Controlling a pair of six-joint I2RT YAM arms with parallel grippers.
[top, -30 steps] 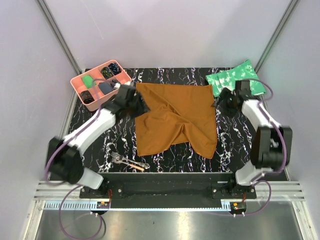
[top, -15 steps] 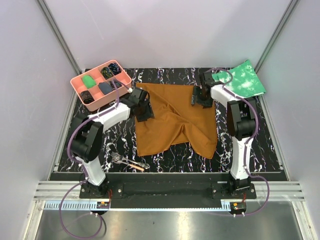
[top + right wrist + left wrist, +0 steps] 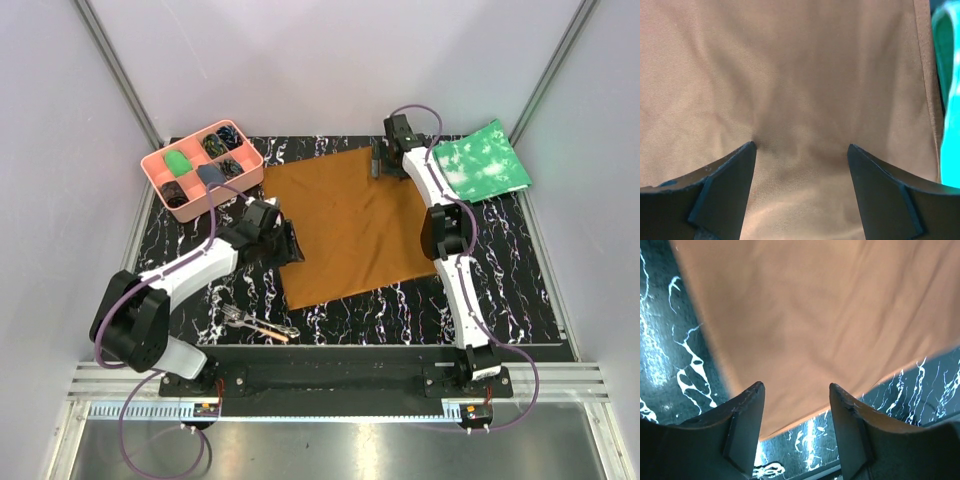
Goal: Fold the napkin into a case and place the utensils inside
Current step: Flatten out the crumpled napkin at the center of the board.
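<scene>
Presently the napkin [image 3: 350, 225] lies spread flat on the table [image 3: 500, 260], no fold made; the utensils [image 3: 258, 324] sit close together near the front-left edge. Left gripper [image 3: 290, 245], partly open, and right gripper [image 3: 376, 165], spread wide, hover over opposite corners. All folding and loading are left to do.

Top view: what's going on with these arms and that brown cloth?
The plain rust-brown square cloth napkin lies spread flat and unfolded on the black marbled table. The left end effector is open at its left edge, the right end effector open over its far corner. The silver utensils lie untouched near the front edge.
</scene>
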